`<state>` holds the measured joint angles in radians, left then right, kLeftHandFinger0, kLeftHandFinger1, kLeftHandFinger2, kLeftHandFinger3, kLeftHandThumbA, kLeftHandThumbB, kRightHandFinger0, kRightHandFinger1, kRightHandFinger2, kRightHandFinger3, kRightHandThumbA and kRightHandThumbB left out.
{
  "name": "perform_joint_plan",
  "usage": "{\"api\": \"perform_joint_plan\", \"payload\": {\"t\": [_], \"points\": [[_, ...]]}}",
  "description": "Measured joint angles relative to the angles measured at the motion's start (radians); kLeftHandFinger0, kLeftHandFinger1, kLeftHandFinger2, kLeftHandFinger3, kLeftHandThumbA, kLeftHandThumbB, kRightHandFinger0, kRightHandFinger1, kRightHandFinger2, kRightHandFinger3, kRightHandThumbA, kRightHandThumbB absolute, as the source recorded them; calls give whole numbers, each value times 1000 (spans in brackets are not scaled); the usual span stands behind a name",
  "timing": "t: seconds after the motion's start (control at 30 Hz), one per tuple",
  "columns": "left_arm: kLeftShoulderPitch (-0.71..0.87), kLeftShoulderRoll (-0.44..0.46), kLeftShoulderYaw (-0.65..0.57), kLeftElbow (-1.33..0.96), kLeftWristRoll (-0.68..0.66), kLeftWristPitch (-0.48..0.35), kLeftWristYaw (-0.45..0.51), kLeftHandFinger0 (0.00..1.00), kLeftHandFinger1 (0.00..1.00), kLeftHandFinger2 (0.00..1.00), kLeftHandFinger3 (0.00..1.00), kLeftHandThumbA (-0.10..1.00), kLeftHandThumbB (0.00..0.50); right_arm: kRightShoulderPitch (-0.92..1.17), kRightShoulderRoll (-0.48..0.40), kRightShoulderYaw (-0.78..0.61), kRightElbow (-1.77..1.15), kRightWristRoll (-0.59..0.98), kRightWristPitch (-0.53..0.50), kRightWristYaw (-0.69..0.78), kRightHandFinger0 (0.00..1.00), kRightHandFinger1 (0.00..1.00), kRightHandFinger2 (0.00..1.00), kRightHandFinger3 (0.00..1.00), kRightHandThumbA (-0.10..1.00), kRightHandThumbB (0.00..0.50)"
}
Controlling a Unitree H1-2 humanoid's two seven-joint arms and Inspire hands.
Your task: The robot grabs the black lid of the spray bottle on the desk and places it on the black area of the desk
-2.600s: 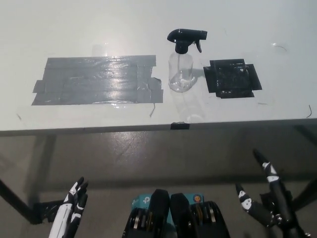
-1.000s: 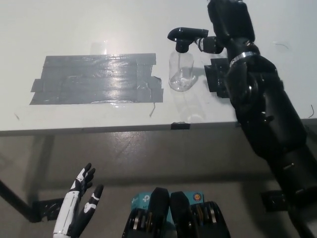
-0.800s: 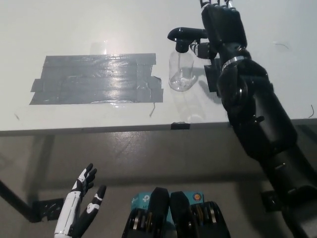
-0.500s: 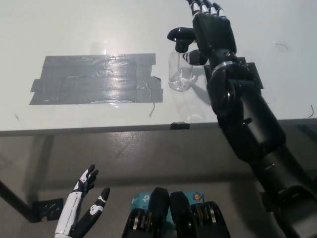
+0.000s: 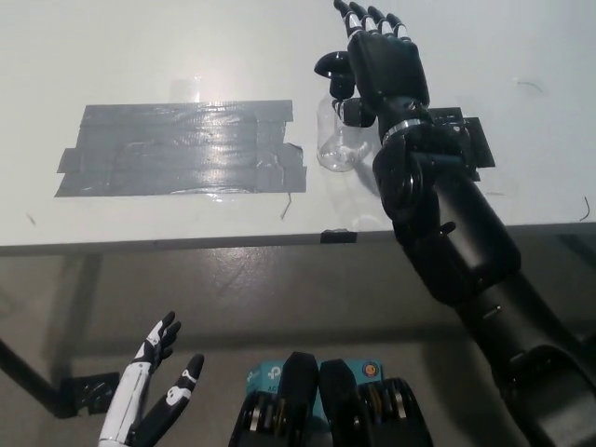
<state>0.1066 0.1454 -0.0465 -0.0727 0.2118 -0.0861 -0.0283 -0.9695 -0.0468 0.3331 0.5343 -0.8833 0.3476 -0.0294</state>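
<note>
Two hands show, and only one is at work. Nearest, at the lower left and well below the desk edge, the white left hand (image 5: 149, 396) rests with its fingers spread and nothing in it. The black right arm rises from the bottom right over the white desk (image 5: 112, 56), crossing the black taped square (image 5: 470, 140) that serves as the target area, most of which it hides. Left of it lies a wide patch of grey tape (image 5: 177, 149). Further on, the black right hand (image 5: 382, 60) sits against the right side of the clear round spray bottle (image 5: 337, 140), its fingers extended and apart, not yet closed on anything. The bottle's black trigger lid (image 5: 333, 70) peeks out to the hand's left, mostly covered. The bottle looks light and empty, so a sideways nudge from the palm could tip or slide it before the fingers wrap. A loose grip on the nozzle alone might also let the bottle swing.
</note>
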Motion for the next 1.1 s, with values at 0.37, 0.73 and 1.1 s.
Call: {"api": "perform_joint_plan", "payload": {"t": [0.37, 0.73, 1.1], "points": [[-3, 2, -1, 0, 1, 1, -10, 1000, 1000, 1000, 1000, 774, 28, 0, -38, 8, 0, 0, 22, 0, 1000, 1000, 1000, 1000, 718, 318], [-14, 3, 0, 0, 1, 10, -16, 1000, 1000, 1000, 1000, 788, 36, -4, -62, 8, -9, 5, 43, 9, 1000, 1000, 1000, 1000, 625, 357], [-27, 9, 0, 0, 0, 16, -26, 1000, 1000, 1000, 1000, 794, 33, -41, -77, 8, -8, 11, 54, 22, 1000, 1000, 1000, 1000, 649, 362]]}}
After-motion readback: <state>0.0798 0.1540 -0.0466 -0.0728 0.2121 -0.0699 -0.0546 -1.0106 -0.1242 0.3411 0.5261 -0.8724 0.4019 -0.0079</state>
